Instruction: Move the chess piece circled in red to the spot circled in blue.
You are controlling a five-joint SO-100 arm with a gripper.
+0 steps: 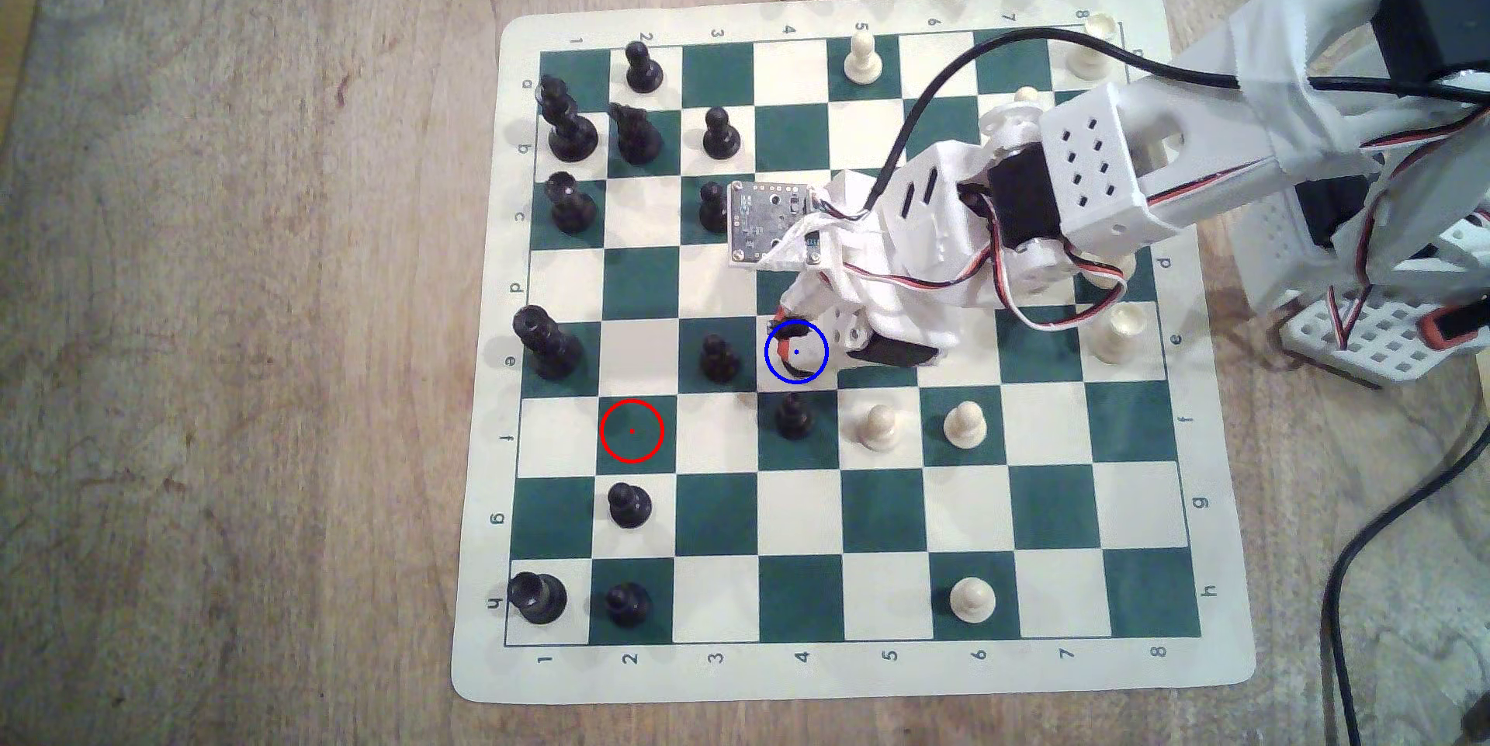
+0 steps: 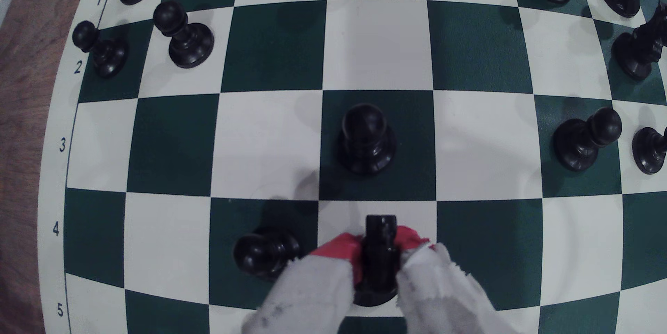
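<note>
1. The hand point(image 2: 377, 258) is pinching the black knight point(image 2: 379, 258) between its red-taped fingertips point(image 2: 341, 251); the base is sitting on or just above a cream square, cannot tell which.
2. In the exterior view the hand point(image 1: 794, 351) is sitting over the blue-ringed square point(image 1: 813, 375), hiding most of it; the knight is inside that ring.
3. The red-ringed green square point(image 1: 631, 431) is lying well apart from the hand, with no piece on it.
4. Two black pawns are standing just beside the hand: one point(image 2: 366, 139) ahead of the fingertips, one point(image 2: 267, 252) next to them.
5. Five pieces are standing off the board point(image 1: 855, 617) on the counter point(image 1: 242, 311): three white, two black.
</note>
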